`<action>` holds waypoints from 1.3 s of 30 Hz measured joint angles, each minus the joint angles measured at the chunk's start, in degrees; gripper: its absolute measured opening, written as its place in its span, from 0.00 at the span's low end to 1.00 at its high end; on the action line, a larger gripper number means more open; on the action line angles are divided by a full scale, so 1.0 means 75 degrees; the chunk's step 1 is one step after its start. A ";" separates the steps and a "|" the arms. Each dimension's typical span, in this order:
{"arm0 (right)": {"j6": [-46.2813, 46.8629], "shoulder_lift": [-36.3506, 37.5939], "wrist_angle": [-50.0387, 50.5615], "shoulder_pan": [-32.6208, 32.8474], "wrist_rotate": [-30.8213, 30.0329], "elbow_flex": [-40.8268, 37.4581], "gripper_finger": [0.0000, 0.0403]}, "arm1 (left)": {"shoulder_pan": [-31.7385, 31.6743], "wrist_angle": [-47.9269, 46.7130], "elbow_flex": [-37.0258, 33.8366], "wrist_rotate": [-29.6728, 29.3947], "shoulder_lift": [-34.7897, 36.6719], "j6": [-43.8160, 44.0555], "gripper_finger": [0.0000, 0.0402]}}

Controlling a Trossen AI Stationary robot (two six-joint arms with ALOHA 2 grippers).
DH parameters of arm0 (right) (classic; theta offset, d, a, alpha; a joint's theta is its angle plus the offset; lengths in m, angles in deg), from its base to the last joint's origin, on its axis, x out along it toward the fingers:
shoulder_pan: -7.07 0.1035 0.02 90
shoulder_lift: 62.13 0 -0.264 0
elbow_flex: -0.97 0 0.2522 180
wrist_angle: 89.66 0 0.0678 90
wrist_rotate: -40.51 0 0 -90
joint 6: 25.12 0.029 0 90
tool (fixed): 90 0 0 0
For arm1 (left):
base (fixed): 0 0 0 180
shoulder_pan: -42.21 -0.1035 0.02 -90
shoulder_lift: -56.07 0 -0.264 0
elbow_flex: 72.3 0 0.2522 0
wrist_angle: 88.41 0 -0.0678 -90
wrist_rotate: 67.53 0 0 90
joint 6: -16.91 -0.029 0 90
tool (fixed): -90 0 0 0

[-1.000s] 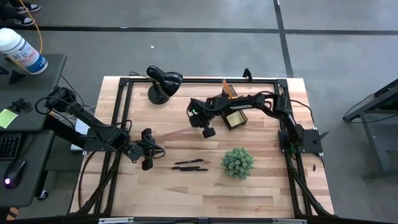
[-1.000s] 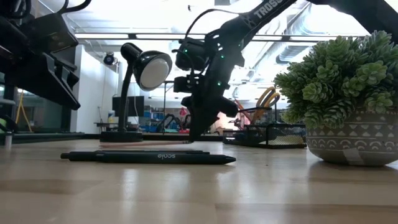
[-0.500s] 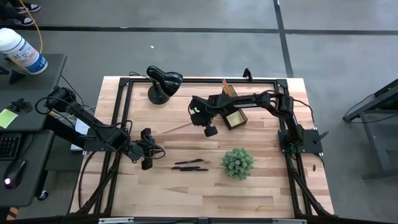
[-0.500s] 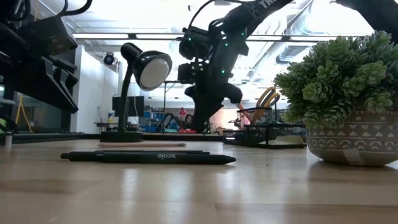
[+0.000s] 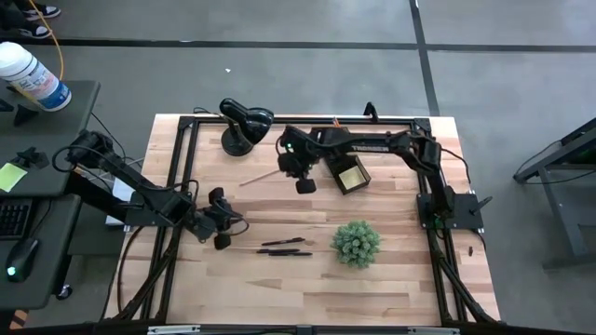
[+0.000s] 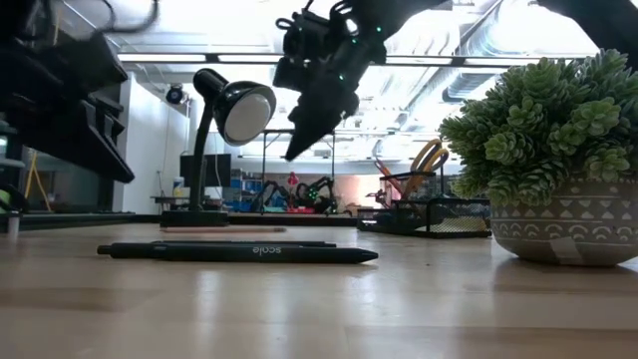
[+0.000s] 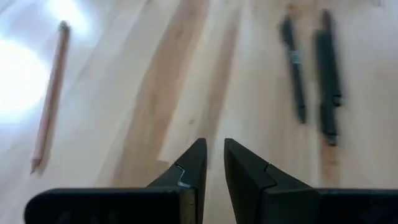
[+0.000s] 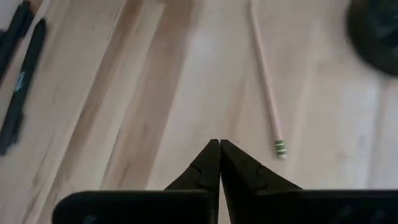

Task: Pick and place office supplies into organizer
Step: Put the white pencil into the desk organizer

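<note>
A wooden pencil (image 5: 259,177) lies flat on the table left of the black organizer (image 5: 343,160). The organizer holds a yellow pad (image 5: 351,175) and yellow-handled scissors (image 6: 429,155). My right gripper (image 5: 304,185) hangs shut and holds nothing, above the table just right of the pencil's eraser end (image 8: 281,149). Three black pens (image 5: 284,247) lie side by side nearer the front. My left gripper (image 5: 222,238) waits low over the table left of the pens. Its fingers (image 7: 198,155) stand a narrow gap apart with nothing between them.
A black desk lamp (image 5: 244,126) stands at the far left of the table. A green plant in a patterned pot (image 5: 357,242) stands right of the pens. Bare wood lies between the pencil and the pens.
My right gripper has risen from the tabletop, drifting a little toward the far left and tipping less steeply, fingers still shut and with nothing in them. The pencil and the pens remain on the table.
</note>
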 joint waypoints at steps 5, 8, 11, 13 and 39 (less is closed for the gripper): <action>0.0005 0.0000 0.0459 -0.0201 0.0121 0.0597 0.05 | -0.1128 -0.0667 0.0000 -0.0195 0.0000 0.0664 0.11; 0.0005 0.0000 0.0859 -0.0303 0.0175 0.0913 0.08 | -0.1883 -0.0698 0.0000 -0.0285 0.0000 0.0556 0.11; 0.0007 0.0000 0.1115 -0.0369 0.0289 0.1133 0.11 | -0.2562 -0.0698 0.0000 -0.0333 0.0000 -0.0004 0.11; 0.0012 0.0000 0.1280 -0.0399 0.0363 0.1219 0.12 | -0.2919 -0.0701 0.0000 -0.0364 0.0000 -0.0645 0.11; 0.0085 0.0000 0.1231 -0.0186 0.0966 0.1211 0.16 | -0.6684 -0.0698 -0.0003 0.1719 0.0000 -0.4027 0.40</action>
